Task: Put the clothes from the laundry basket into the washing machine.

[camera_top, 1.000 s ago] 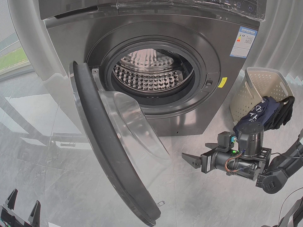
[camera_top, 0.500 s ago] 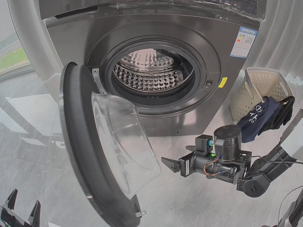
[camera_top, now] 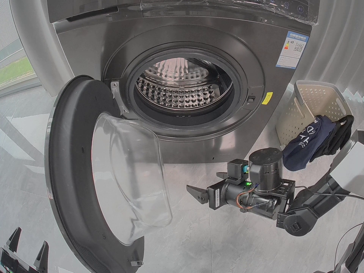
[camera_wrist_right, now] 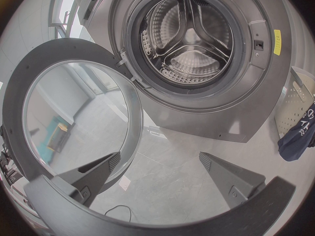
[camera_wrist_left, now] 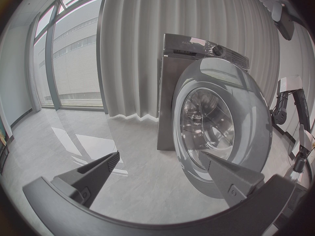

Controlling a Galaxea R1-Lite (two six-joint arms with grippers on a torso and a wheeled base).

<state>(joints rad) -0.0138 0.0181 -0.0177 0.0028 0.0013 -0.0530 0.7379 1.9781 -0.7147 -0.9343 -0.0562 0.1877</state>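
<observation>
1. Clothes (camera_top: 309, 145) are draped over the laundry basket (camera_top: 322, 95) rim, frame right.
2. Washing machine (camera_top: 212, 31) door (camera_top: 72, 163) is swung open.
3. Right gripper (camera_top: 195, 194) is spread wide, lower right; left gripper (camera_top: 31, 236) too, bottom-left.

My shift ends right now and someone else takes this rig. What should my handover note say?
Left gripper: open, empty, low at the robot's left.
Right gripper: open, empty, above the floor before the washing machine.
Door wide open, drum empty.
Clothes hang over the rim of the laundry basket, right of the machine.
Done: door open.
To do: all clothes into the drum.
</observation>
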